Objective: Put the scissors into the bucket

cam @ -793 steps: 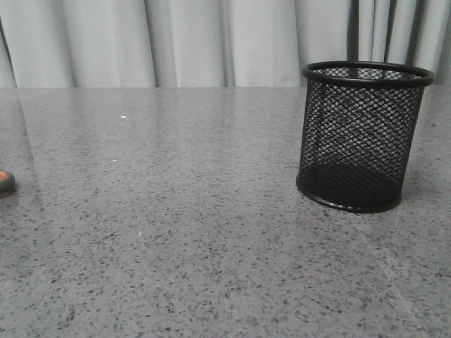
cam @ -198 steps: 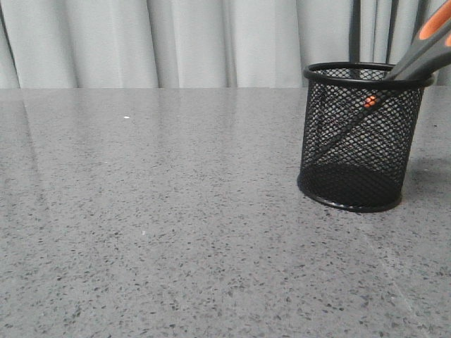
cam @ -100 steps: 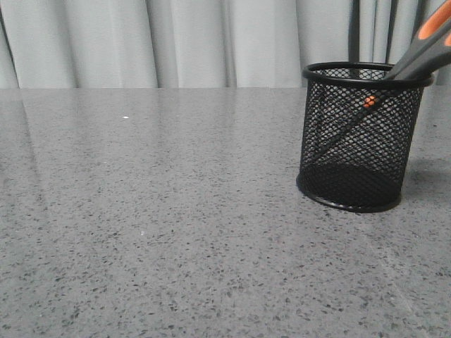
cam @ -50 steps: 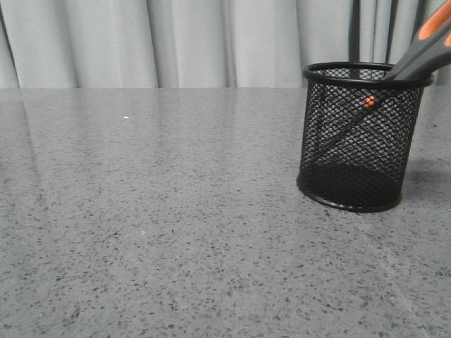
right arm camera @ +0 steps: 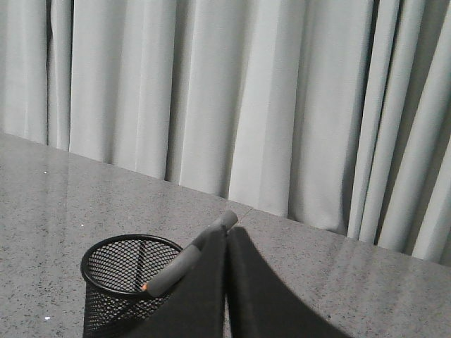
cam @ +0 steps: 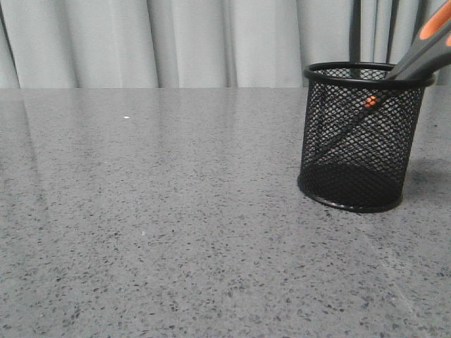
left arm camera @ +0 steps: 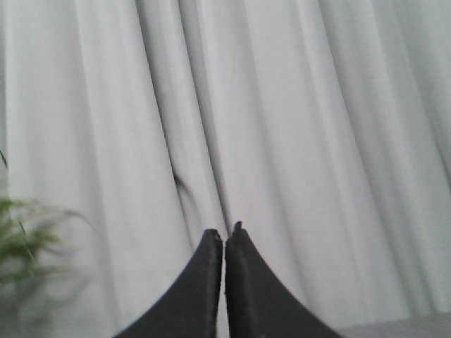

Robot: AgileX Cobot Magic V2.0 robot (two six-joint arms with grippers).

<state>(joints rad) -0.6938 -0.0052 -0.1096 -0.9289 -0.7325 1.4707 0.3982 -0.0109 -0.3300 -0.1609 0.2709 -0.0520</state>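
The bucket [cam: 359, 151], a black wire-mesh cup, stands upright on the table at the right. The scissors [cam: 421, 51] lean inside it, blades down. Their orange pivot dot shows through the mesh and their grey-and-orange handles stick out over the right rim. In the right wrist view the bucket [right arm camera: 106, 271] shows with the scissors' grey handle [right arm camera: 184, 262] resting on its rim. My right gripper [right arm camera: 227, 231] is shut, with nothing between its fingers. The handle passes behind one finger. My left gripper [left arm camera: 224, 236] is shut and empty, raised against the curtain. Neither gripper shows in the front view.
The grey speckled table [cam: 176, 211] stretches left and forward of the bucket. A pale pleated curtain [cam: 176, 42] hangs behind its far edge. A blurred green plant [left arm camera: 21, 243] shows in the left wrist view.
Earlier the bucket was empty and a scissor handle lay at the table's far left edge. The scissors now stand in the bucket. Over the last two seconds nothing moved.
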